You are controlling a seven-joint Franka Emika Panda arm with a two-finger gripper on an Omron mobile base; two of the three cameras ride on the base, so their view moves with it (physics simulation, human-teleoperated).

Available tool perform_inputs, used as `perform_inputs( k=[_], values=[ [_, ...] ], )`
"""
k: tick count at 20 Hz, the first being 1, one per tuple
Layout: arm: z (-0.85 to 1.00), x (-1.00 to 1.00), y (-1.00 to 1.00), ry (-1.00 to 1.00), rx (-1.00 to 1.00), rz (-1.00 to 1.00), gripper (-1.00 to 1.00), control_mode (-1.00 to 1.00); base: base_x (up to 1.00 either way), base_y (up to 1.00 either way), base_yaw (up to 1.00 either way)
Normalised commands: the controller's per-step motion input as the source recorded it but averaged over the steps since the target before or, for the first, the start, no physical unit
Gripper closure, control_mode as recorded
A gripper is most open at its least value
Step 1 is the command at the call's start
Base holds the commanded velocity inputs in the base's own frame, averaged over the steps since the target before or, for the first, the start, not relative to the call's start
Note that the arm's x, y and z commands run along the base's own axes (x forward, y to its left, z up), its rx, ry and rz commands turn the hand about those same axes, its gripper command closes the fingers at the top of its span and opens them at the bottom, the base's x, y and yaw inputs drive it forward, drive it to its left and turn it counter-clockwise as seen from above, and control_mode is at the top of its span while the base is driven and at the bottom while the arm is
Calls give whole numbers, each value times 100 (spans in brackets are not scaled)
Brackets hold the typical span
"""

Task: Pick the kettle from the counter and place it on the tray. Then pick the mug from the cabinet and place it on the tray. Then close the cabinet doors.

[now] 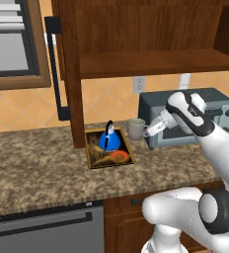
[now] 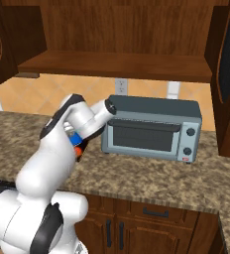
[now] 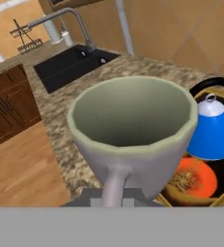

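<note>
Grey mug [image 3: 133, 140], clamped in end effector [image 1: 151, 129], hangs beside kettle [image 1: 108, 140] on tray [image 1: 93, 159].

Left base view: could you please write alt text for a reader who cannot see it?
A white robot arm holds a grey mug in its gripper just right of a wooden tray on a granite counter; a blue kettle already stands on the tray. Behind are a grey toaster oven and an open wall cabinet.
</note>
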Motion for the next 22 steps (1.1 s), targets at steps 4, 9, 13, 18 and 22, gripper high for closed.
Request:
perform_inputs(
  k=[4,9,13,18,22],
  values=[
    [-67,34,30,7,0,0,100,-100,0,0,0],
    [-54,40,19,0,0,0,100,-100,0,0,0],
    [-52,38,27,0,0,0,100,-100,0,0,0],
    [-51,45,21,0,0,0,100,-100,0,0,0],
    [-43,45,16,0,0,0,100,-100,0,0,0]
  ],
)
